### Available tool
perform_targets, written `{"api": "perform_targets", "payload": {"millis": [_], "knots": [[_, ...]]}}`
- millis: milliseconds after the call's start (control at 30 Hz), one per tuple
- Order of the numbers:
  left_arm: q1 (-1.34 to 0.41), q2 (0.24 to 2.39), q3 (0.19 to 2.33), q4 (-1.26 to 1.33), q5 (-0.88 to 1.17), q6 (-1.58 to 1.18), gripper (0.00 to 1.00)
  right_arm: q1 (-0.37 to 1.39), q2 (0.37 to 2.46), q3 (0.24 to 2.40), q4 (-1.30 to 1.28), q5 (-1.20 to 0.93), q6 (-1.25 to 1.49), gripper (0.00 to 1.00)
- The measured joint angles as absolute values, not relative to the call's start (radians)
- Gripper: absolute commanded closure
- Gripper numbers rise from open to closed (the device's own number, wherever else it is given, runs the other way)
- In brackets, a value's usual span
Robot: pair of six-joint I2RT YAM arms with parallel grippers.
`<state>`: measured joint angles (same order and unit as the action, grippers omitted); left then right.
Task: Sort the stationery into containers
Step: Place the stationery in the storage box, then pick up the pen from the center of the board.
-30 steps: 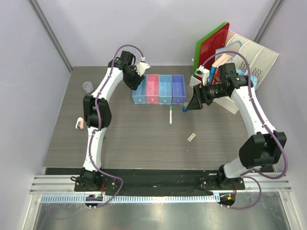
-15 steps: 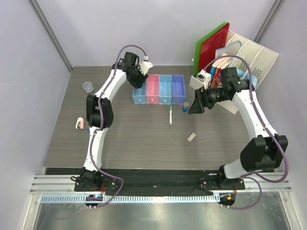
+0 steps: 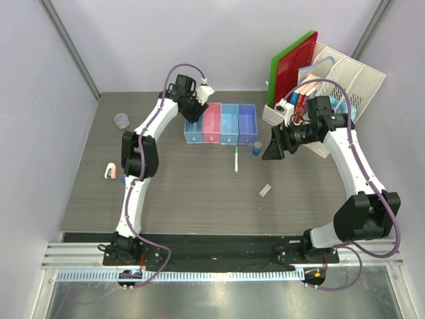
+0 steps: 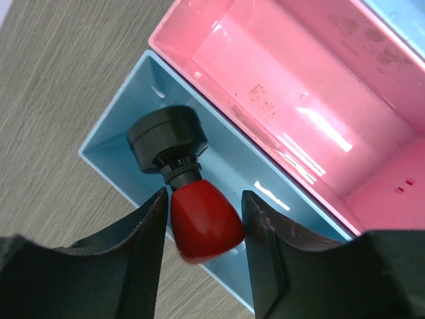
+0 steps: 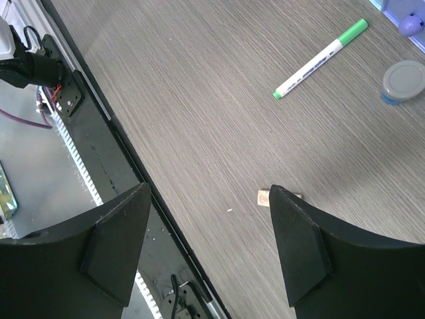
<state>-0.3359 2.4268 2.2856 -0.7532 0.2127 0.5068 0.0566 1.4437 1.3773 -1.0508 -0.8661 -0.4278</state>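
Left gripper (image 4: 206, 203): jaws partly closed, opening to let go of a red-and-black cylinder (image 4: 167, 141), its red end loose between the fingers. The black cap sticks out past the fingertips, toward the upper left of the wrist view. It is over the blue tray (image 4: 229, 156), with the pink tray (image 4: 299, 86) touching that one at upper right. How high it is above the tray floor I cannot judge.

The cylinder looks like hard, smooth plastic and is likely light. The rounded red end could slip out of a pinch. It should roll on release, though the tray walls ought to stop it.

Right gripper (image 5: 209, 191): jaws wide apart with nothing between them, above bare table (image 5: 199, 100). The eraser (image 5: 264, 197) peeks out beside one finger, lower middle of that view. The pen (image 5: 319, 60) lies at upper right, and a blue cylinder (image 5: 404, 81) sits at the right edge.

Pen: stiff, light and prone to rolling, best taken across the barrel at mid-length. Eraser: low and flat, probably grippy, best pinched across its narrow sides, close to the table. A small roll (image 3: 111, 172) sits at the left of the overhead view, well apart from everything else.
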Motion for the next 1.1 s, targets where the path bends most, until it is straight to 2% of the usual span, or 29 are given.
{"api": "perform_targets", "payload": {"millis": [67,100,167,367,600,800,900,967,1100], "knots": [[-0.337,2.427,2.264,-0.736,0.2,0.505,0.4,0.056,1.44,1.374,-1.05,-0.867,-0.429,0.22],[-0.337,2.427,2.255,-0.73,0.195,0.504,0.32,0.056,1.439,1.374,-1.05,-0.867,-0.429,0.22],[-0.339,2.427,2.245,-0.723,0.19,0.501,0.26,0.055,1.437,1.37,-1.049,-0.867,-0.432,0.22],[-0.34,2.426,2.241,-0.684,0.168,0.496,0.24,0.055,1.437,1.346,-1.041,-0.865,-0.434,0.22],[-0.34,2.369,2.154,-0.636,0.168,0.46,0.21,0.055,1.463,1.307,-0.901,-0.776,-0.355,0.22],[-0.34,2.192,2.019,-0.627,0.199,0.407,0.16,0.055,1.61,1.308,-0.783,-0.662,-0.294,0.22],[-0.34,2.074,1.935,-0.614,0.217,0.396,0.04,0.059,1.677,1.308,-0.736,-0.606,-0.262,0.22],[-0.34,1.984,1.865,-0.599,0.236,0.393,0.0,0.065,1.708,1.314,-0.712,-0.571,-0.244,0.22],[-0.34,1.843,1.737,-0.583,0.266,0.392,0.0,0.105,1.762,1.353,-0.669,-0.49,-0.206,0.22]]}}
